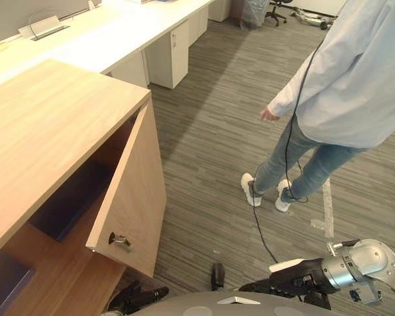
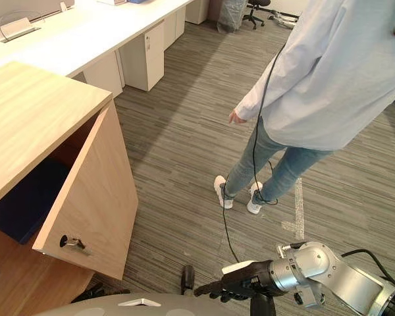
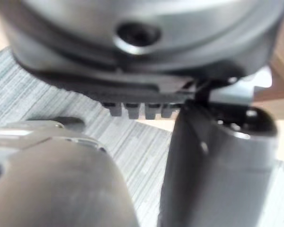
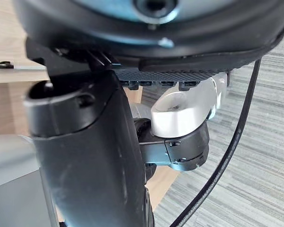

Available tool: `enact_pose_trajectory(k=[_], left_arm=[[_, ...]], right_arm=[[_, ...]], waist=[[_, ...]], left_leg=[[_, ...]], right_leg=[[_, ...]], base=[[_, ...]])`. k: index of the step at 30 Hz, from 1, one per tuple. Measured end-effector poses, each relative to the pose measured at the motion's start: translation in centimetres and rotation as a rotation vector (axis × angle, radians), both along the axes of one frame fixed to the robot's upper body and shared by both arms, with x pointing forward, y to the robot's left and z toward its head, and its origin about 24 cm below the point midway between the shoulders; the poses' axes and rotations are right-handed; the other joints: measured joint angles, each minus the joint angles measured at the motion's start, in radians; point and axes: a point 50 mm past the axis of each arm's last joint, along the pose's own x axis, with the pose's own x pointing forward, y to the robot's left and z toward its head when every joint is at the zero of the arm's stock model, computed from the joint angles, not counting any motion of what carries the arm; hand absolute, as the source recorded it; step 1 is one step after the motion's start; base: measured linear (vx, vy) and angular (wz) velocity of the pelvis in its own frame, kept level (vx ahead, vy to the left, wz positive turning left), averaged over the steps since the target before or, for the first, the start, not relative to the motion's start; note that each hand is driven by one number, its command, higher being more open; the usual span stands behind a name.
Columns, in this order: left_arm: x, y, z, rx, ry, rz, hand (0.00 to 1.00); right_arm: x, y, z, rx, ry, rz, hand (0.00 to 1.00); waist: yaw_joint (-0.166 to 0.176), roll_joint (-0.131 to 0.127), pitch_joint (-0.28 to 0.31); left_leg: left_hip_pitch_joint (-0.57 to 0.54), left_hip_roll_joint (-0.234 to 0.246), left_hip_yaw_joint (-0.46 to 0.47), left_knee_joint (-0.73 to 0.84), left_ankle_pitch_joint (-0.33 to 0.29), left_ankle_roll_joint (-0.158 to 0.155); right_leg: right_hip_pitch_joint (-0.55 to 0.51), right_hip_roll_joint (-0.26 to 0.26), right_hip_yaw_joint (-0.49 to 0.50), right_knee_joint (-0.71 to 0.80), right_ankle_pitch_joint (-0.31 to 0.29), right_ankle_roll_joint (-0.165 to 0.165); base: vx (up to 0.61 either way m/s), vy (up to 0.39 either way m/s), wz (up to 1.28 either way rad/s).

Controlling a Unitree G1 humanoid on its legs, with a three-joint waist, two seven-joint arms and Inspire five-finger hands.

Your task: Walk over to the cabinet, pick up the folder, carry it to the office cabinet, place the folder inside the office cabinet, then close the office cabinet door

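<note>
Folder shelved, office cabinet (image 1: 46, 125) door still open

The dark blue folder (image 1: 72, 197) lies flat on the upper shelf inside, set back from the shelf's front edge, so shutting the door (image 1: 135, 197) appears to be what is left. The door stands swung out, its free edge, with a key (image 1: 118, 239) in the lock, pointing at the robot. Its outer face looks toward the right hand (image 1: 296, 276), which hangs low and well apart from it, fingers (image 2: 214, 288) stretched out and holding nothing. The left hand (image 1: 143, 296) shows just under the free edge, nearer, though whether it is open or closed cannot be told. A person (image 1: 342, 85) stands on the floor beyond.
</note>
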Motion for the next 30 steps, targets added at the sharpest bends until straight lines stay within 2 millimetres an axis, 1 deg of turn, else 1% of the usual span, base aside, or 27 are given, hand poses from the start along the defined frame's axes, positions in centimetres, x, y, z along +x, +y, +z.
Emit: enact_pose_trajectory(k=[4, 8, 11, 12, 13, 14, 15, 16, 18, 19, 20, 21, 22, 23, 24, 25, 26, 27, 28, 29, 30], left_arm=[[-0.1, 0.0, 0.0, -0.001, 0.002, 0.001, 1.0], [-0.3, 0.1, 0.0, -0.002, 0.006, 0.015, 1.0], [-0.4, -0.1, -0.1, -0.003, 0.006, 0.031, 1.0], [-0.4, -0.3, -0.1, -0.003, 0.007, 0.04, 1.0], [-0.3, -0.4, -0.2, 0.001, 0.007, 0.048, 1.0], [-0.2, -0.5, -0.1, 0.004, 0.004, 0.049, 1.0], [0.0, -0.5, -0.1, 0.009, 0.0, 0.048, 1.0], [0.2, -0.5, -0.1, 0.014, -0.006, 0.048, 1.0], [0.8, -0.4, 0.1, 0.034, -0.032, 0.055, 1.0], [1.1, -0.4, 0.2, 0.039, -0.041, 0.059, 1.0], [1.8, -0.4, 0.3, 0.043, -0.066, 0.073, 1.0], [2.2, -0.6, 0.4, 0.034, -0.086, 0.094, 1.0], [2.3, -0.8, 0.4, 0.029, -0.091, 0.102, 1.0], [2.6, -1.1, 0.4, 0.029, -0.102, 0.111, 1.0], [2.8, -1.2, 0.4, 0.033, -0.108, 0.113, 1.0], [2.9, -1.3, 0.5, 0.032, -0.11, 0.113, 1.0], [3.1, -1.6, 0.4, 0.032, -0.112, 0.096, 1.0], [3.4, -1.9, 0.4, 0.03, -0.113, 0.084, 1.0], [3.3, -1.9, 0.4, 0.032, -0.107, 0.079, 1.0], [3.3, -1.9, 0.4, 0.035, -0.103, 0.076, 1.0], [3.1, -1.7, 0.4, 0.037, -0.094, 0.088, 1.0]], right_arm=[[0.5, -0.4, -0.1, -0.027, -0.04, 0.01, 1.0], [0.8, -0.1, -1.6, -0.012, -0.086, -0.03, 1.0], [2.2, 0.5, -2.9, 0.042, -0.218, -0.14, 1.0], [3.0, 0.6, -3.5, 0.05, -0.281, -0.195, 1.0], [4.5, 0.7, -4.6, 0.06, -0.377, -0.32, 1.0], [5.1, 0.6, -5.1, 0.06, -0.407, -0.377, 1.0], [6.1, 0.3, -6.1, 0.044, -0.458, -0.49, 1.0], [6.6, 0.0, -6.7, 0.028, -0.485, -0.556, 1.0], [7.7, -1.0, -8.3, -0.028, -0.543, -0.757, 1.0], [7.9, -1.2, -8.6, -0.037, -0.551, -0.807, 1.0], [8.4, -1.4, -9.2, -0.042, -0.559, -0.903, 1.0], [8.6, -1.5, -9.9, -0.054, -0.552, -0.976, 1.0], [8.6, -1.4, -10.3, -0.061, -0.545, -1.011, 1.0], [8.4, -1.2, -11.2, -0.075, -0.522, -1.072, 1.0], [8.0, -0.7, -12.1, -0.099, -0.501, -1.111, 1.0], [7.7, -0.5, -12.5, -0.112, -0.491, -1.124, 1.0], [6.8, -0.5, -13.3, -0.135, -0.464, -1.162, 1.0], [5.7, -0.6, -14.2, -0.175, -0.431, -1.185, 1.0], [4.8, -0.5, -15.0, -0.203, -0.391, -1.198, 1.0], [4.2, -0.4, -15.5, -0.213, -0.36, -1.216, 1.0], [2.8, 0.3, -16.6, -0.226, -0.287, -1.253, 1.0]], waist=[[0.002, 0.003, 0.014], [0.009, -0.002, 0.029], [0.008, 0.007, 0.035], [0.002, 0.013, 0.037], [-0.004, 0.023, 0.038], [-0.002, 0.027, 0.04], [-0.001, 0.036, 0.046], [0.001, 0.042, 0.052], [0.029, 0.063, 0.076], [0.033, 0.068, 0.087], [0.051, 0.078, 0.115], [0.063, 0.091, 0.128], [0.069, 0.098, 0.132], [0.082, 0.101, 0.134], [0.08, 0.094, 0.138], [0.077, 0.092, 0.138], [0.069, 0.091, 0.139], [0.063, 0.093, 0.139], [0.058, 0.093, 0.139], [0.053, 0.09, 0.14], [0.056, 0.071, 0.148]], left_leg=[[-0.001, -0.001, -0.02, 0.001, 0.0, 0.0], [-0.011, 0.002, -0.043, 0.005, -0.002, -0.003], [-0.016, 0.008, -0.067, 0.01, -0.003, -0.006], [-0.02, 0.011, -0.075, 0.019, -0.006, -0.011], [-0.032, 0.016, -0.094, 0.03, -0.008, -0.013], [-0.035, 0.018, -0.101, 0.034, -0.009, -0.014], [-0.046, 0.026, -0.126, 0.048, -0.012, -0.019], [-0.056, 0.032, -0.146, 0.064, -0.016, -0.026], [-0.106, 0.056, -0.2, 0.155, -0.034, -0.047], [-0.12, 0.062, -0.21, 0.184, -0.036, -0.051], [-0.151, 0.073, -0.204, 0.251, -0.037, -0.053], [-0.182, 0.088, -0.173, 0.31, -0.033, -0.049], [-0.192, 0.096, -0.144, 0.329, -0.028, -0.045], [-0.204, 0.11, -0.081, 0.337, -0.011, -0.035], [-0.204, 0.113, -0.011, 0.308, 0.015, -0.026], [-0.204, 0.113, 0.024, 0.285, 0.028, -0.016], [-0.201, 0.116, 0.113, 0.246, 0.041, 0.004], [-0.207, 0.13, 0.213, 0.232, 0.037, 0.022], [-0.202, 0.135, 0.266, 0.204, 0.038, 0.022], [-0.199, 0.132, 0.274, 0.178, 0.045, 0.009], [-0.172, 0.102, 0.245, 0.12, 0.091, -0.005]], right_leg=[[0.009, -0.007, -0.02, 0.0, 0.0, 0.0], [0.016, -0.013, -0.043, 0.0, -0.013, -0.002], [0.024, -0.014, -0.058, 0.0, -0.015, -0.001], [0.029, -0.014, -0.066, 0.0, -0.017, 0.001], [0.031, -0.014, -0.085, 0.0, -0.021, -0.002], [0.034, -0.013, -0.092, 0.0, -0.022, -0.002], [0.042, -0.012, -0.115, 0.0, -0.029, -0.004], [0.049, -0.011, -0.136, 0.001, -0.035, -0.006], [0.071, -0.001, -0.194, 0.001, -0.06, -0.019], [0.079, 0.001, -0.208, 0.001, -0.065, -0.022], [0.099, 0.003, -0.236, 0.002, -0.074, -0.029], [0.11, 0.004, -0.263, 0.004, -0.081, -0.034], [0.117, 0.003, -0.274, 0.004, -0.085, -0.037], [0.123, -0.002, -0.298, 0.006, -0.091, -0.039], [0.125, -0.017, -0.336, 0.006, -0.099, -0.039], [0.125, -0.027, -0.363, 0.006, -0.102, -0.039], [0.124, -0.044, -0.42, 0.006, -0.109, -0.037], [0.127, -0.052, -0.481, 0.006, -0.111, -0.034], [0.135, -0.056, -0.528, 0.006, -0.113, -0.027], [0.143, -0.058, -0.551, 0.007, -0.118, -0.02], [0.173, -0.078, -0.603, 0.007, -0.12, -0.01]], base=[[0.01, 0.083, 0.16], [-0.01, 0.056, 0.19], [0.01, 0.053, 0.19], [0.02, 0.054, 0.29], [0.02, 0.053, 0.31], [0.01, 0.051, 0.46], [0.01, 0.021, 0.47], [0.01, 0.014, 0.71], [0.01, 0.0, 0.75], [0.0, -0.01, 0.73], [-0.02, -0.026, 0.71], [-0.01, -0.019, 0.67], [0.0, -0.013, 0.59], [0.03, 0.005, 0.7], [0.03, 0.011, 0.82], [0.03, 0.021, 1.16], [0.02, 0.027, 1.41], [0.04, 0.042, 1.62], [0.04, 0.046, 1.39], [0.04, 0.084, 1.31], [0.03, 0.092, 1.07]])
